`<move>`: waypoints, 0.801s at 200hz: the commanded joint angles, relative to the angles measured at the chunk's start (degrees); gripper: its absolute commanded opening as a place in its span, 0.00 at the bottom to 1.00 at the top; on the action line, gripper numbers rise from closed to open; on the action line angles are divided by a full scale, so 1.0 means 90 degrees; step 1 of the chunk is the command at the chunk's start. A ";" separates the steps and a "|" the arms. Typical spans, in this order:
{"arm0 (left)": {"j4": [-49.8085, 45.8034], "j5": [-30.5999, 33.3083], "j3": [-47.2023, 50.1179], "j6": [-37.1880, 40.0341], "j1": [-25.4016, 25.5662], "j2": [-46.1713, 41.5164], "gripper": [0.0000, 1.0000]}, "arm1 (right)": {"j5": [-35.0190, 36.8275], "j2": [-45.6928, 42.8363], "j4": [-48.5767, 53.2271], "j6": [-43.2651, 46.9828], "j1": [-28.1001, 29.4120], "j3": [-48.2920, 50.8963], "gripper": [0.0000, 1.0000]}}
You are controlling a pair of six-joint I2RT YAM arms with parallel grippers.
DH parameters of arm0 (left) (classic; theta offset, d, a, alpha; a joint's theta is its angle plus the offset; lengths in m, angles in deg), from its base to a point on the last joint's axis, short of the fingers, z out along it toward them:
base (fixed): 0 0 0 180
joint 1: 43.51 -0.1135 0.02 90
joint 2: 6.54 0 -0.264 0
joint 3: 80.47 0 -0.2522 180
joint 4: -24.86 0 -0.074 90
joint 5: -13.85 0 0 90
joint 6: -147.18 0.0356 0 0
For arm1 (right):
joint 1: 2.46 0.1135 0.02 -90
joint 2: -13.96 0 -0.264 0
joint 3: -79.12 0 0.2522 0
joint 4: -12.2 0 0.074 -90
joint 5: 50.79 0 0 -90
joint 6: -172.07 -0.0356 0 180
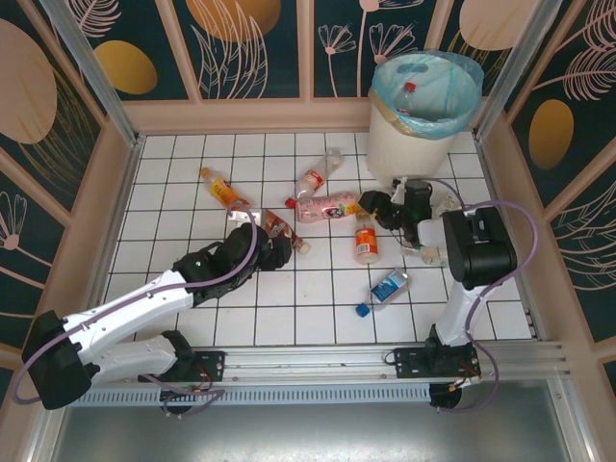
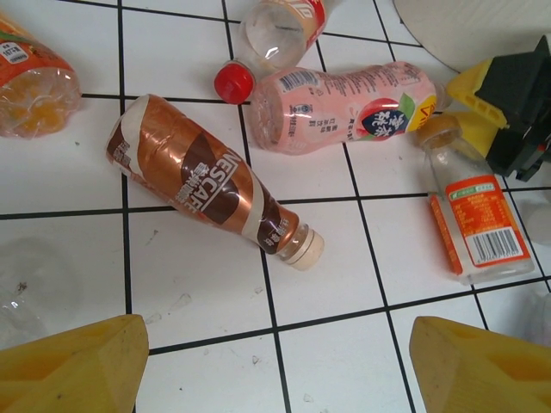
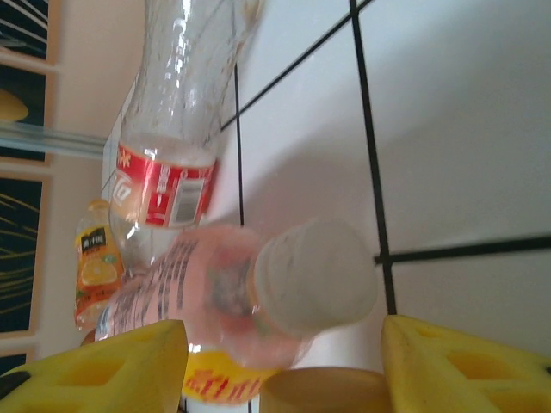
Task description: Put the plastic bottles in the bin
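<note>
Several plastic bottles lie on the tiled floor: a brown one (image 2: pixel 207 176), a pink one (image 2: pixel 344 107), a clear one with a red cap (image 2: pixel 271 34), an orange one (image 2: pixel 30 77) and an orange-labelled one (image 2: pixel 478 224). My left gripper (image 2: pixel 275 370) hovers open just short of the brown bottle (image 1: pixel 279 227), nothing between its fingers. My right gripper (image 3: pixel 284 370) is open, and the pink bottle's white cap (image 3: pixel 314 275) sits just ahead between its fingers, touching neither. The bin (image 1: pixel 423 120) stands at the back right with one bottle (image 1: pixel 409 96) inside.
A blue-labelled bottle (image 1: pixel 390 286) with a blue cap (image 1: pixel 362 310) lies near the right arm's base. A tan cap (image 3: pixel 327 391) sits under the right gripper. The right gripper (image 1: pixel 380 207) is close to the bin's foot. Low walls ring the floor.
</note>
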 commanded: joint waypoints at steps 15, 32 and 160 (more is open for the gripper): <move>0.0132 -0.0047 0.0033 -0.0097 -0.0006 -0.0158 0.80 | -0.0058 -0.0572 0.0127 0.0109 0.0362 0.0295 0.62; 0.0179 -0.0042 0.0024 -0.0094 -0.0005 -0.0129 0.80 | 0.0113 -0.0711 0.0348 0.0226 0.0472 0.0245 0.62; 0.0462 -0.0477 -0.0132 0.0204 -0.0001 0.0098 0.79 | 0.1295 0.0117 0.0540 -0.0620 0.0166 -0.0647 0.67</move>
